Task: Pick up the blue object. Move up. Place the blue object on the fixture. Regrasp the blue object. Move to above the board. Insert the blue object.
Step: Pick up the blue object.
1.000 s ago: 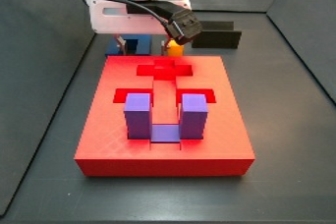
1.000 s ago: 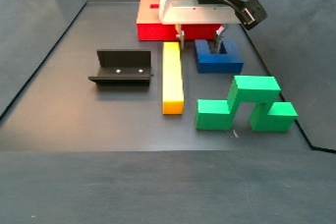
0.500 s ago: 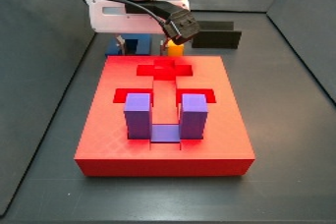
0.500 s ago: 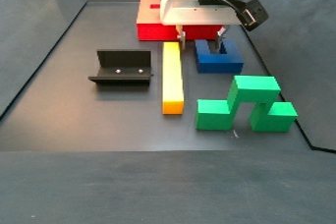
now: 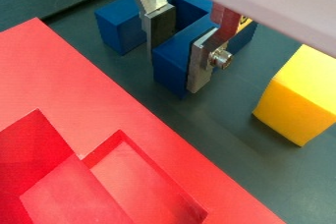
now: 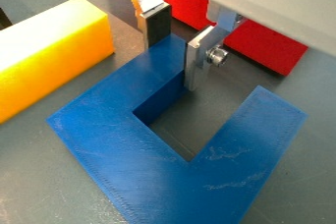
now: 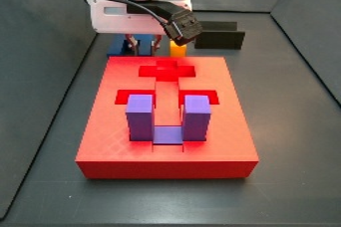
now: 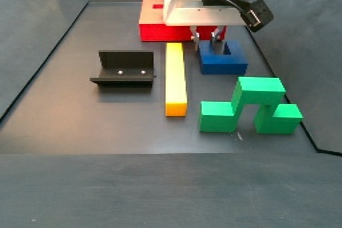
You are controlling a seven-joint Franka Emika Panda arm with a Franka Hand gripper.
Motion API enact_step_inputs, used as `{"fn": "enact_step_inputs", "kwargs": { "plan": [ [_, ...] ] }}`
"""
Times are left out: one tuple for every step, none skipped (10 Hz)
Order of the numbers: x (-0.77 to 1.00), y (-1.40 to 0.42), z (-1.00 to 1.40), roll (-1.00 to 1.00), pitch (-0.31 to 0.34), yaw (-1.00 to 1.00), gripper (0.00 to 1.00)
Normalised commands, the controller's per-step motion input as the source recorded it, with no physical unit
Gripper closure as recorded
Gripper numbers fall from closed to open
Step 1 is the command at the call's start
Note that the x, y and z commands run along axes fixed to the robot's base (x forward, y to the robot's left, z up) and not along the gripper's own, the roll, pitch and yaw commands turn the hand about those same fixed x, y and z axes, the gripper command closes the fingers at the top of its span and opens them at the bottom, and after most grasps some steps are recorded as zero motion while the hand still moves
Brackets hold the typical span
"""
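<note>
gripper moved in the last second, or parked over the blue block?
Yes. In a side view the gripper has been closing over the blue object, judged against the yellow bar. A wrist view shows its jaws straddling one prong.

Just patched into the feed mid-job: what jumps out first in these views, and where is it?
The big red board fills the middle of a side view, with a purple U-shaped block already seated in it. Just beyond the board's far end, the gripper is down over the blue object, one finger on either side of a prong. A yellow bar and a green block lie nearby, with the fixture beside the bar.
</note>
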Motion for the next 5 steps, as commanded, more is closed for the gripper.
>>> {"fn": "enact_step_inputs", "kwargs": {
  "plan": [
    [0.00,0.00,0.00,0.00,0.000,0.00,1.00],
    [0.00,0.00,0.00,0.00,0.000,0.00,1.00],
    [0.00,0.00,0.00,0.00,0.000,0.00,1.00],
    [0.00,0.00,0.00,0.00,0.000,0.00,1.00],
    [0.00,0.00,0.00,0.00,0.000,0.00,1.00]
  ]
}}
